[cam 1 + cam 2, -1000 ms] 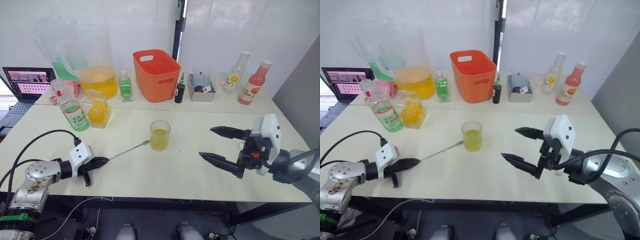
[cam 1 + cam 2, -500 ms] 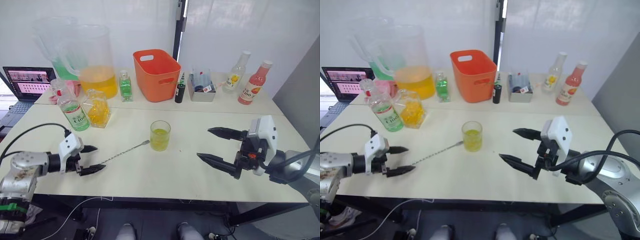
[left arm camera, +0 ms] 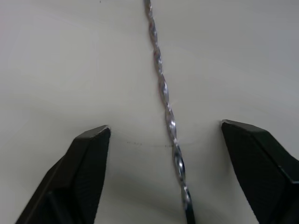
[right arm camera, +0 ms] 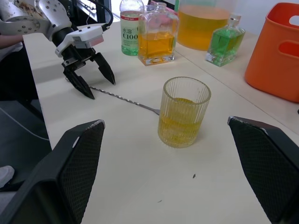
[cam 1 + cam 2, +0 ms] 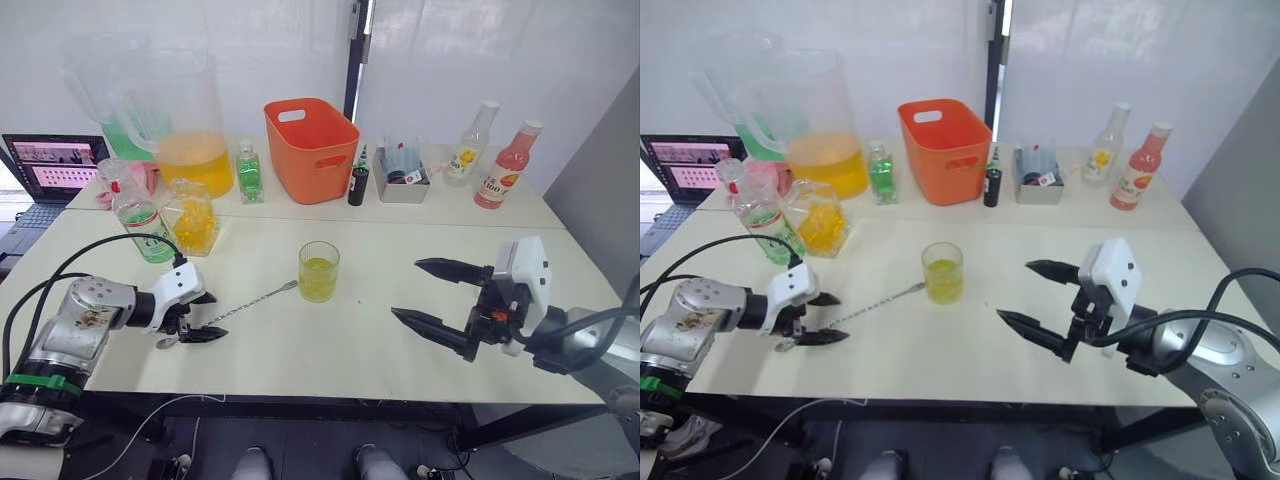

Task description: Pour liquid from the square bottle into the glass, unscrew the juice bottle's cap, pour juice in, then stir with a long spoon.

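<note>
Glass (image 4: 185, 112) half full, yellow liquid; left hand (image 4: 92, 78) spread over long spoon (image 4: 122, 98).

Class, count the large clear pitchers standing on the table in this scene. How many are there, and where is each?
2, both at the table's far left corner: the pitcher of orange liquid in front, and the pitcher of green liquid partly hidden behind it. Others could be hidden behind them.

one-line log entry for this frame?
left gripper: open, straddling long spoon on table | right gripper: open, empty | glass: holds yellow liquid

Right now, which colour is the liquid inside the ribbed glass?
Yellow, in the glass; the right wrist view shows it best.
</note>
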Robot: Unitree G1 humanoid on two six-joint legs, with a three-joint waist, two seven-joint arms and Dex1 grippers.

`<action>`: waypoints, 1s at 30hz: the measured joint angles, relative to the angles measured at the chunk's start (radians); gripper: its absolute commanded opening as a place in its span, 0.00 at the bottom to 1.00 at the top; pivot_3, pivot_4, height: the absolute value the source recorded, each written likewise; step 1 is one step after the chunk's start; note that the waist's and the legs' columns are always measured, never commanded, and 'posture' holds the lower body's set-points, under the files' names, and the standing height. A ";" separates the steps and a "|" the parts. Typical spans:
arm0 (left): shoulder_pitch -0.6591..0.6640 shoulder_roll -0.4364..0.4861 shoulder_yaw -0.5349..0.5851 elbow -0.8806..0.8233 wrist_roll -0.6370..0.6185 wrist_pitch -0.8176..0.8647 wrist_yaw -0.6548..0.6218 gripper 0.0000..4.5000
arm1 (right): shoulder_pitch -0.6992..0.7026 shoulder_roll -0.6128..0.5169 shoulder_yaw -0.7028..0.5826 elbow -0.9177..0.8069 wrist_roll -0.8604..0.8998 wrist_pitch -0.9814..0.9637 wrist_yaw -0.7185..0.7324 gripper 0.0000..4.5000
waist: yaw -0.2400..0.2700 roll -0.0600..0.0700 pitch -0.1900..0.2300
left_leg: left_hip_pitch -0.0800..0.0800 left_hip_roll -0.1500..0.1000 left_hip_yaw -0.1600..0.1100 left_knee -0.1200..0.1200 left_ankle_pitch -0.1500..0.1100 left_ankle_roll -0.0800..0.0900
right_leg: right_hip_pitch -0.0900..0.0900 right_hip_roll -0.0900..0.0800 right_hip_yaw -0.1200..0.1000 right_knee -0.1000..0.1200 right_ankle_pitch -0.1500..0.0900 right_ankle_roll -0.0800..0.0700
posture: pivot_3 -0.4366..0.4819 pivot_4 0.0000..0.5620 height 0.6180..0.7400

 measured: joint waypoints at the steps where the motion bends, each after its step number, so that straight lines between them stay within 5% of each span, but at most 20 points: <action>1: 0.000 0.009 0.000 0.000 0.005 0.005 -0.004 0.60 | 0.000 0.000 0.000 0.000 -0.001 0.000 0.000 1.00 | -0.002 0.000 0.000 | 0.000 0.000 0.000 0.000 0.000 0.000 | 0.000 0.000 0.000 0.000 0.000 0.000 | 0.48 0.27 1.00; 9: 0.011 -0.006 -0.011 0.013 0.052 -0.013 0.058 0.01 | -0.035 0.000 0.005 0.005 -0.014 -0.003 0.001 1.00 | -0.006 0.009 -0.005 | 0.003 0.000 0.000 0.000 -0.001 -0.001 | 0.002 0.000 0.000 0.000 0.000 0.000 | 0.48 0.27 1.00; 21: 0.023 -0.032 0.057 0.047 0.014 0.024 0.087 0.00 | -0.053 0.000 0.026 0.043 -0.058 -0.020 0.028 1.00 | -0.015 0.014 -0.008 | 0.004 0.000 0.000 0.000 -0.001 -0.001 | 0.002 0.000 0.000 0.002 0.000 0.000 | 0.48 0.27 1.00; 30: -0.042 -0.150 0.240 -0.057 -0.173 0.140 0.181 0.00 | -0.146 0.037 0.050 0.112 -0.036 -0.001 0.023 1.00 | -0.005 0.007 -0.004 | 0.000 0.000 -0.001 0.001 0.003 0.004 | 0.000 0.000 -0.001 0.002 0.000 0.000 | 0.48 0.27 1.00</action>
